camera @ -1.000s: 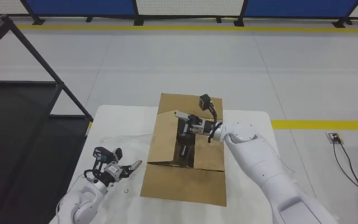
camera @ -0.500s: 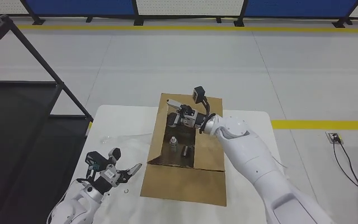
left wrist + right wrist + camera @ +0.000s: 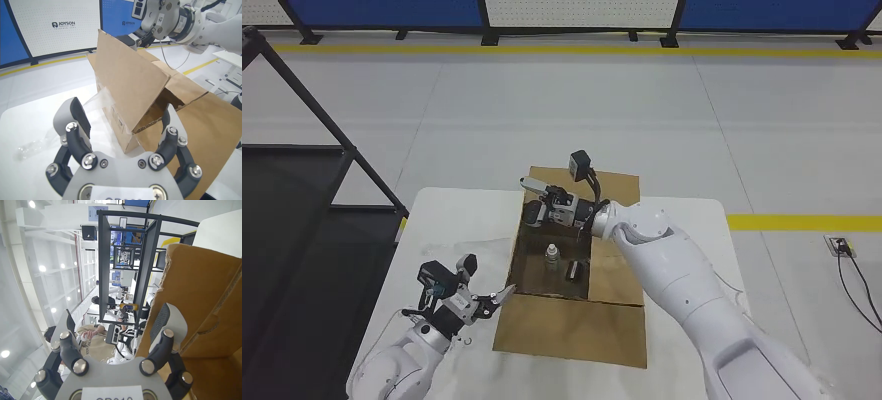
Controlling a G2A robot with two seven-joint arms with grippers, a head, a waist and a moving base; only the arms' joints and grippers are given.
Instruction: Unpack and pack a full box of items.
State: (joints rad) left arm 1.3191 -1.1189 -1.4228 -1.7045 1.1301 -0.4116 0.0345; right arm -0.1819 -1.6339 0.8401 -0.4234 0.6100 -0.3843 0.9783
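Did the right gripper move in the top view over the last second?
Yes. The right gripper has shifted from above the middle of the box to its left wall, slightly toward the far edge.

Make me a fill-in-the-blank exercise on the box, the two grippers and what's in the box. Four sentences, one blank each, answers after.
1. The cardboard box stands on a ____.
2. The left gripper hovers beside the box, its fingers ____ and holding nothing.
3. The right gripper has its open fingers straddling the edge of a box ____.
4. The bottle inside the box has a ____ cap.

Missing words: table; open; flap; white.
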